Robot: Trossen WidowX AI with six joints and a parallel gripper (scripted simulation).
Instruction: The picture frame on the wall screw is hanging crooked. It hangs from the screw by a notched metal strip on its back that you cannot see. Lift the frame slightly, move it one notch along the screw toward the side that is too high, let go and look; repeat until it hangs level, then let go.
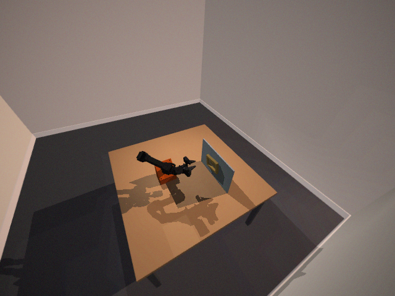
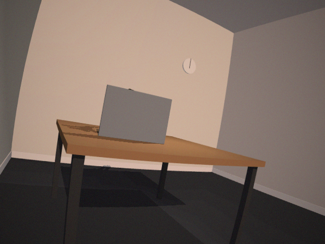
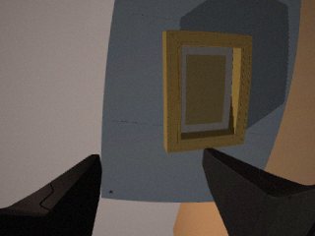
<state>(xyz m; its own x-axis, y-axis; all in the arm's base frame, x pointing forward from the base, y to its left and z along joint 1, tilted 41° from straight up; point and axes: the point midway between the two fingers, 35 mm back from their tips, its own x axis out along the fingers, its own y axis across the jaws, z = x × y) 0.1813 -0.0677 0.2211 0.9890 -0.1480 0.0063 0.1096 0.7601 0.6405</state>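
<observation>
My claw (image 3: pixel 153 204) is partly open and holds nothing. Its two dark, pointy fingers stick out at the bottom of my wrist view, with a gap between them. I hang in the air above the tan counter (image 1: pixel 153 245), apart from the wall panel.

Past my fingers stands the blue-gray wall panel (image 3: pixel 138 92), flat and smooth. The picture frame (image 3: pixel 172 92) hangs on it. The frame is a yellow rectangle with a gray band inside and a dull olive middle. It looks a bit tipped to me (my own camera is tilted, so I cannot say by how much). I cannot see the screw or the metal strip.

I am not touching the frame. I think this is a look-and-check moment. If it is not level, I must lift it and shift it a notch.

From the far side, only the plain gray back of the panel shows.
</observation>
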